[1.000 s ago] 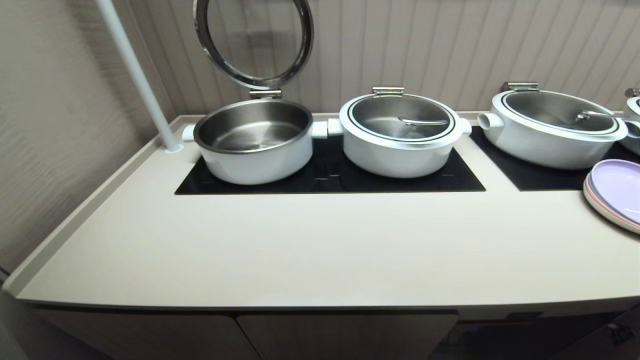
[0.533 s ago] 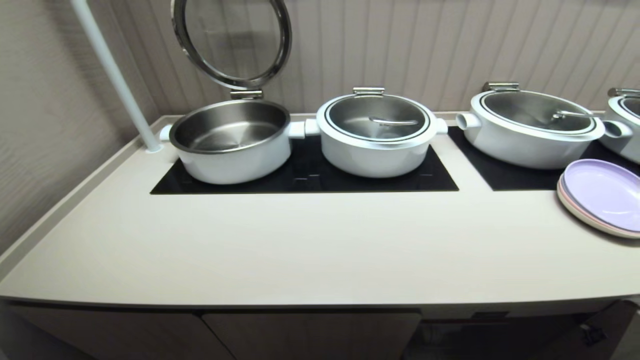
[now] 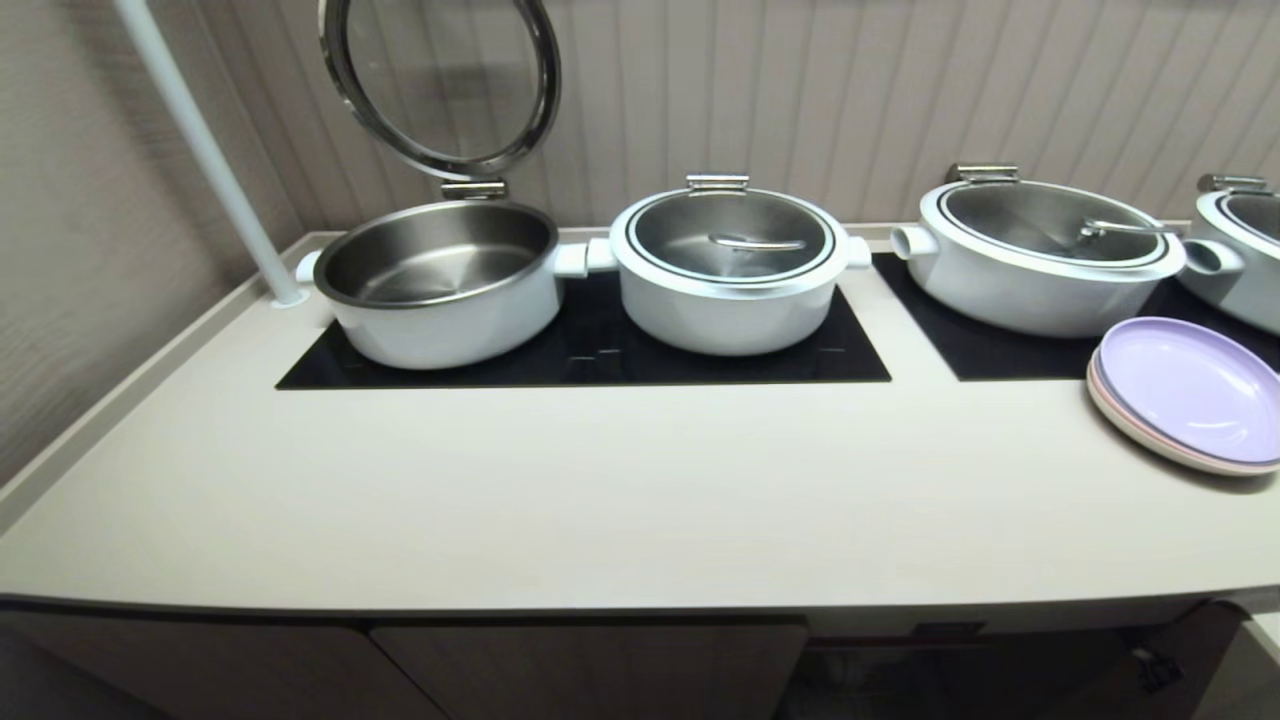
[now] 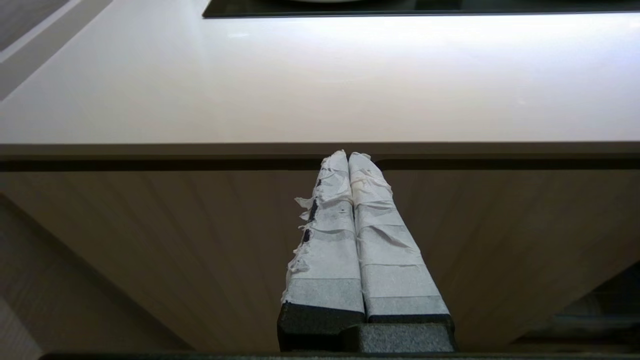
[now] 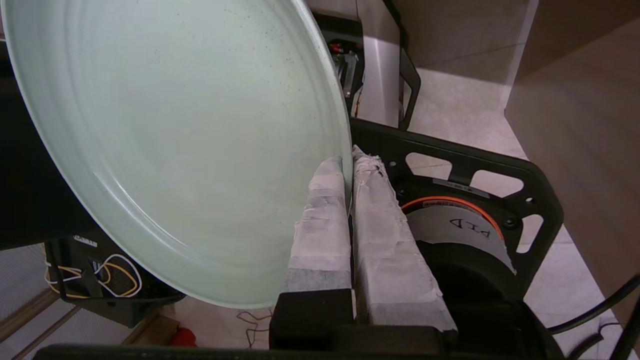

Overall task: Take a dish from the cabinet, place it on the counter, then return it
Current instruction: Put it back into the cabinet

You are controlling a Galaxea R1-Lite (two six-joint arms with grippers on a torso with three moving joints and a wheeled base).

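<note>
- Here, at the far left of the desk, a white pole is standing in the far corner, and beside it an open pot is sitting on the black cooktop panel with its glass lid tipped up.
- The left gripper is hanging low in front of the desk's near edge, its jaws pressed together on nothing; it is playing no part and is best left there.
- The near middle of the desk is lying bare in front of the panel, and that flat stretch is looking like the sound place for the set-down.
- To the right, a covered pot and a second covered pot are occupying the far side, so I judge the plate should land nearer than them.
- At the far right, a lilac plate is resting on a pinkish plate; the newcomer should land well apart from that stack.
- The right gripper is below the desk and outside the head view, its jaws clenching the rim of the dish, which is hanging steeply tilted over the robot's base.
- With only an edge pinch, I judge the dish could swing or slip, so it should rise slowly, clear the rounded front edge, level out, and touch down before the jaws release.
</note>
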